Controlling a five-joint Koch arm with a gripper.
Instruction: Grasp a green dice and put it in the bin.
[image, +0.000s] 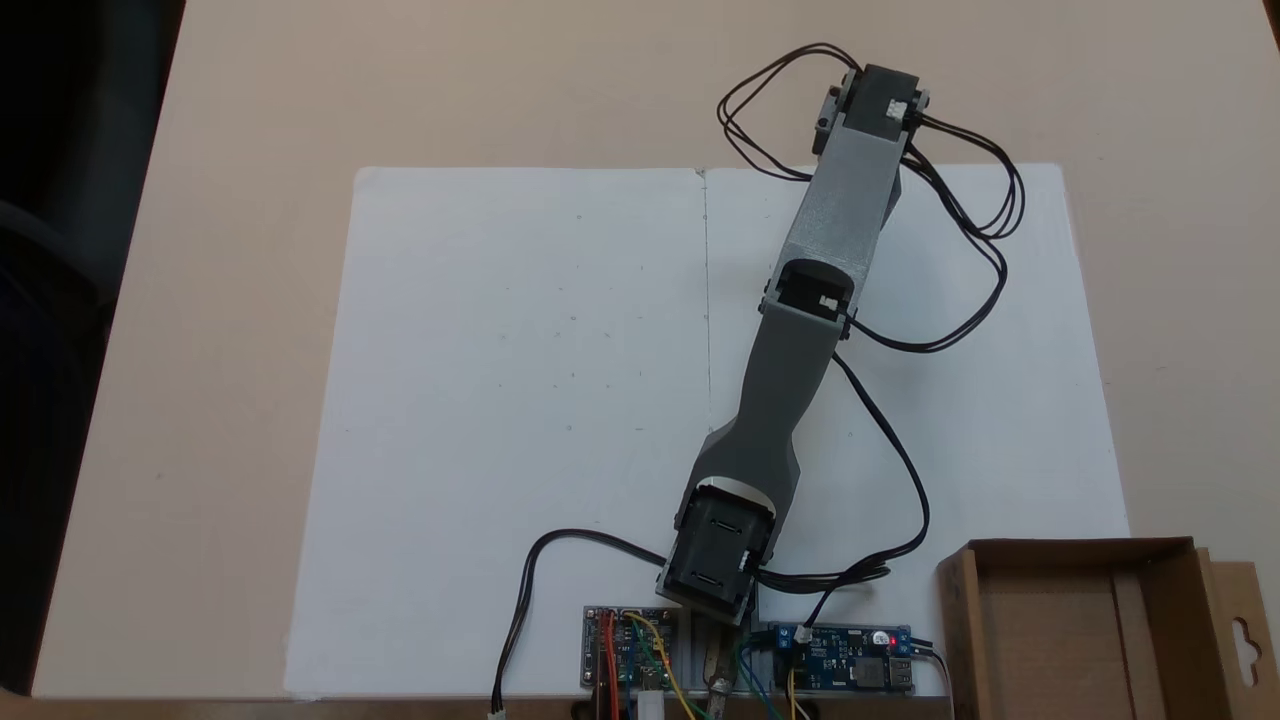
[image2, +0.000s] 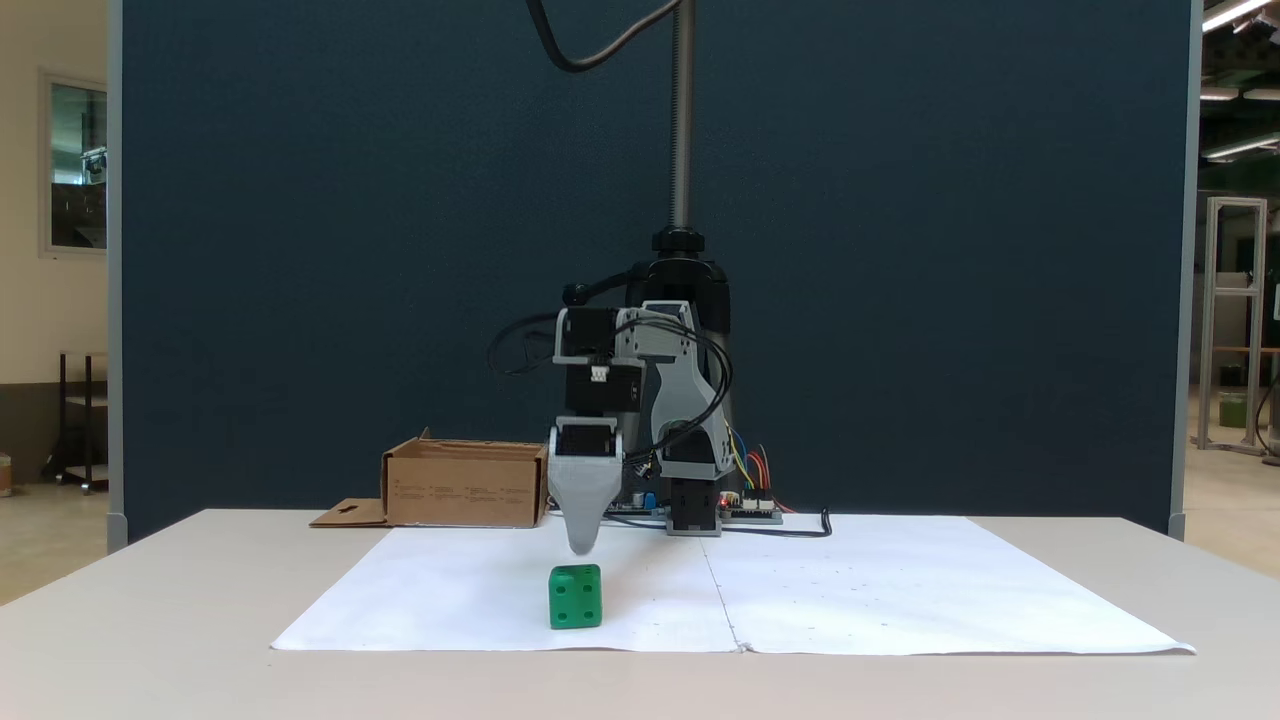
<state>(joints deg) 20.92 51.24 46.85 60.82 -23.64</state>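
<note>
1. From the front, the green dice (image2: 575, 596) sits on the white paper sheet (image2: 900, 590), just below the gripper (image2: 582, 543) and a touch nearer the camera
2. The gripper points down at a slant, clear of the dice and holding nothing; only one tip shows, so I cannot tell how far apart the jaws stand
3. The cardboard bin (image2: 463, 484) waits behind, beside the arm's base (image: 715, 560)
</note>
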